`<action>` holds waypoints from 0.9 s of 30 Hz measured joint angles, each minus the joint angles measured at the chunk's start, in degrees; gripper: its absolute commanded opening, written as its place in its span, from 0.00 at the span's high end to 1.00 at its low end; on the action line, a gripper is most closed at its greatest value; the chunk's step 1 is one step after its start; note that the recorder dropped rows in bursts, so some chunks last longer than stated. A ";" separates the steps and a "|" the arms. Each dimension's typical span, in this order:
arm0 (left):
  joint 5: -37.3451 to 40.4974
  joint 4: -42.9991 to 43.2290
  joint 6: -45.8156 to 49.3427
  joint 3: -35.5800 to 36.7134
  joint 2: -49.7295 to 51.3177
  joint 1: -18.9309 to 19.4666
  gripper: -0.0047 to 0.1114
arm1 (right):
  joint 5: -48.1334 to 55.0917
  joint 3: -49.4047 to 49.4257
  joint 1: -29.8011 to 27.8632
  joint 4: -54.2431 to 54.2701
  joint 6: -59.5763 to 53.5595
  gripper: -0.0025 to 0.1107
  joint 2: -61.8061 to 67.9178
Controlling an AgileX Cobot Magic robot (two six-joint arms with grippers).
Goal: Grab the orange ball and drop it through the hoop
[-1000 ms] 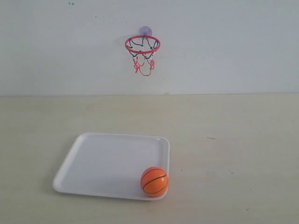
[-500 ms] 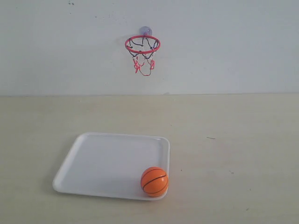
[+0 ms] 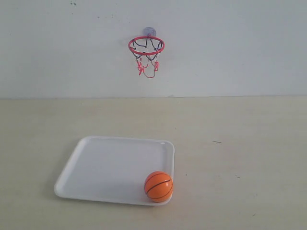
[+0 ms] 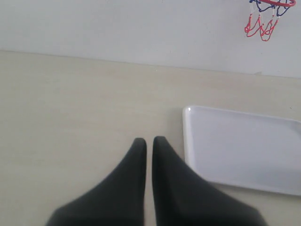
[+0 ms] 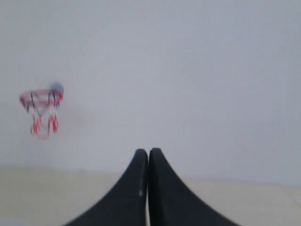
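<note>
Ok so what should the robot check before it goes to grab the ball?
1. Orange ball easy to get at: it sits uncovered in a corner of the white tray, against the rim. Ok.
2. Hoop ready: stuck on the wall, nothing in the ring. Ok.
3. Left gripper open for a grab: its fingers are almost together and hold nothing. Not ok.
4. Right gripper open for a grab: its fingers are pressed together and hold nothing. Not ok.
5. A gripper above the ball: neither shows in the exterior view, and neither wrist view shows the ball. Not ok.
</note>
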 measured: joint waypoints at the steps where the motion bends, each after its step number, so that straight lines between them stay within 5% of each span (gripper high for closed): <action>1: 0.00 0.00 0.00 0.00 0.00 0.00 0.92 | -3.02 0.00 0.00 0.23 1.66 0.98 0.00; 8: 0.00 0.00 0.00 0.00 0.00 0.00 0.92 | -23.42 -0.57 0.00 -0.04 17.33 0.98 -0.13; 18: 0.00 0.00 0.00 0.00 0.00 0.00 0.92 | 20.15 -20.46 0.00 -9.19 20.16 0.98 10.52; 27: 0.00 0.00 0.00 0.00 0.00 0.00 0.92 | 26.05 -22.14 0.00 -9.32 20.41 0.98 24.26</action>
